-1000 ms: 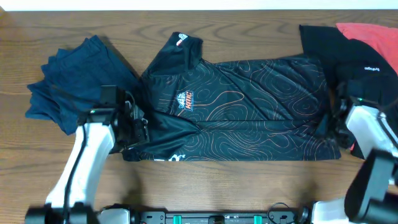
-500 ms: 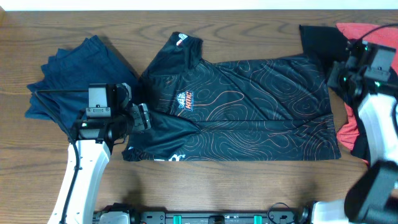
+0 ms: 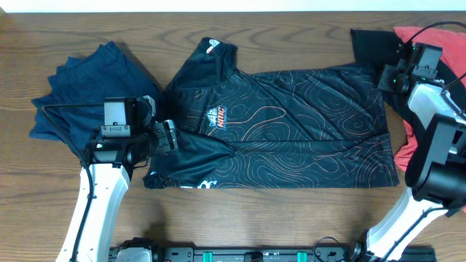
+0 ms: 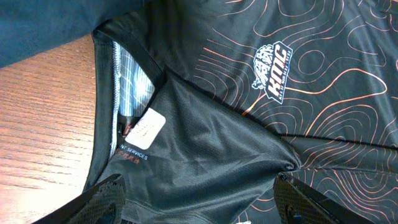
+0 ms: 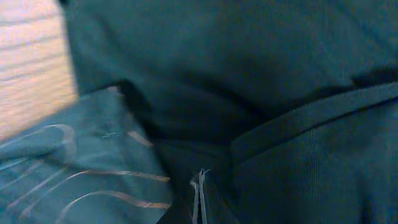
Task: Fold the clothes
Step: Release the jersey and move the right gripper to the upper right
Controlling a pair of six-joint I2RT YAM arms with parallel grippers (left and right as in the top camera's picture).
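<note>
Overhead check: where is the jersey (image 3: pixel 291 127)?
Mid-table (image 3: pixel 218 22), long axis left-right, collar end left. Smooth black knit, orange contour lines; the neck print reads "SERVICES".
Claws?
Left claw (image 4: pixel 198 202) spread open above the collar. Right claw (image 3: pixel 393 73) by the black garment (image 3: pixel 370 47); it is shut.

Overhead looks down; both wrist views hug the shirt (image 3: pixel 291 131).

The jersey (image 3: pixel 306 124) lies on the table (image 3: pixel 277 218), folded stack (image 3: pixel 80 102) left, heap (image 3: pixel 370 47) right.

Bare table (image 3: pixel 291 218) before jersey (image 3: pixel 306 124); garment heaps (image 3: pixel 80 102) either side, apparently.
</note>
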